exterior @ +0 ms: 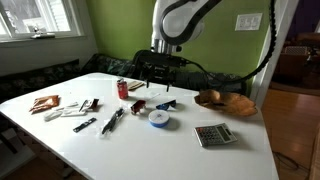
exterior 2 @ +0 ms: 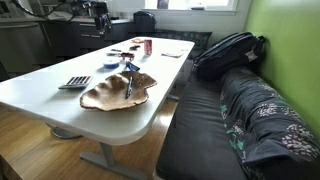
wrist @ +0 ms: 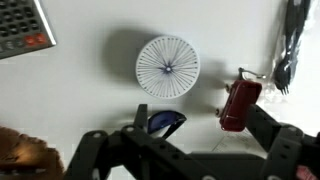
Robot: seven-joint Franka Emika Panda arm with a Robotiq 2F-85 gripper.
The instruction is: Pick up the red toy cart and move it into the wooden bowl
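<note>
The white table (exterior: 180,150) holds everything. The wooden bowl (exterior: 225,101) sits toward one edge. Above the table hangs the gripper (wrist: 180,145), jaws spread wide and empty. In the wrist view a calculator (wrist: 20,25) shows at a corner and a round white disc (wrist: 167,62) lies dead ahead. The red toy cart (wrist: 240,103) lies off-centre, just beside the finger at the picture's right. Its long axis runs roughly across the closing line. No writing is legible; the calculator's keys are blurred.
</note>
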